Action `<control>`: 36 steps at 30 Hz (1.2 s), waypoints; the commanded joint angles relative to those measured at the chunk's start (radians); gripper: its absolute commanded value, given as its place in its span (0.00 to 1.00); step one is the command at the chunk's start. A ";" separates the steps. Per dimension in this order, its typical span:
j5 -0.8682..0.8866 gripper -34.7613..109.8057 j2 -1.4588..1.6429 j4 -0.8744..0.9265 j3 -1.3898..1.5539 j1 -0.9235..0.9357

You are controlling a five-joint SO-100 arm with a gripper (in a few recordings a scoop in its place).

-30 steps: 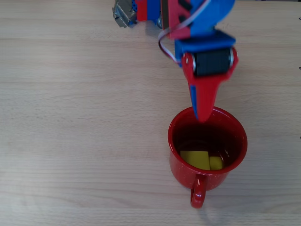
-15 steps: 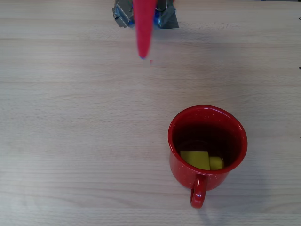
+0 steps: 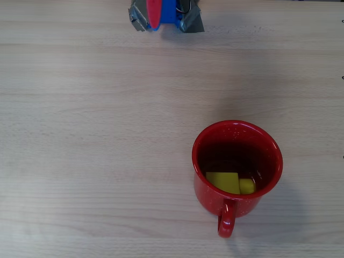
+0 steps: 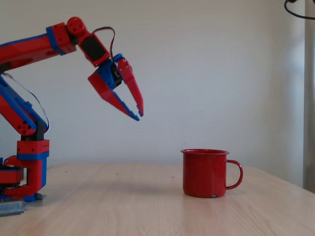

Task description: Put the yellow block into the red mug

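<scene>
Fingers (image 4: 133, 96) of mine hang released and empty, tips close together but with a narrow gap between them, pointing down and to the right in the fixed view. My gripper (image 4: 139, 115) sits high above the table (image 4: 123, 206), well apart from the red mug (image 4: 204, 173) and to its left there. In the overhead view the yellow block (image 3: 223, 182) lies inside the red mug (image 3: 237, 167), on its dark bottom against the wall nearest the handle, which points toward the lower edge of the picture.
</scene>
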 commanded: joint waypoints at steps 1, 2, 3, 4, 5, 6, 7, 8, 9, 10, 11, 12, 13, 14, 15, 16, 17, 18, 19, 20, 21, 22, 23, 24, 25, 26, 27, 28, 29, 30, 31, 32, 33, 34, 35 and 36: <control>0.008 0.24 0.126 -0.058 0.098 0.017; 0.000 0.24 0.169 -0.083 0.155 0.017; -0.005 0.24 0.213 -0.104 0.212 0.017; -0.005 0.24 0.262 -0.117 0.265 0.017; -0.006 0.24 0.313 -0.126 0.319 0.011; -0.008 0.24 0.364 -0.129 0.370 0.003; -0.006 0.24 0.417 -0.127 0.419 -0.005; -0.005 0.24 0.474 -0.124 0.469 -0.011; -0.005 0.24 0.534 -0.117 0.517 -0.020; -0.005 0.24 0.589 -0.109 0.560 -0.028; -0.009 0.24 0.644 -0.101 0.603 -0.034; -0.009 0.24 0.698 -0.092 0.643 -0.038; -0.009 0.24 0.739 -0.081 0.675 -0.043; -0.008 0.24 0.770 -0.075 0.706 -0.043; -0.008 0.24 0.796 -0.074 0.735 -0.043; -0.008 0.24 0.813 -0.074 0.762 -0.043; -0.005 0.24 0.822 -0.074 0.785 -0.040; -0.002 0.24 0.831 -0.074 0.808 -0.038; 0.000 0.24 0.845 -0.074 0.834 -0.037; 0.005 0.24 0.857 -0.074 0.859 -0.037; 0.011 0.24 0.868 -0.074 0.876 -0.037; 0.015 0.24 0.877 -0.074 0.891 -0.038; 0.021 0.24 0.885 -0.074 0.902 -0.040; 0.028 0.24 0.894 -0.072 0.913 -0.040; 0.031 0.24 0.904 -0.069 0.922 -0.041; 0.031 0.24 0.910 -0.063 0.931 -0.046; 0.031 0.24 0.910 -0.060 0.940 -0.052; 0.023 0.24 0.910 -0.060 0.954 -0.054; 0.014 0.24 0.910 -0.057 0.969 -0.054; 0.006 0.24 0.910 -0.049 0.976 -0.054; 0.008 0.24 0.910 -0.048 0.976 -0.051; 0.005 0.24 0.910 -0.048 0.976 -0.054; 0.002 0.24 0.910 -0.048 0.976 -0.060; 0.000 0.24 0.910 -0.048 0.976 -0.063; 0.002 0.24 0.910 -0.048 0.976 -0.064; 0.008 0.24 0.910 -0.048 0.976 -0.064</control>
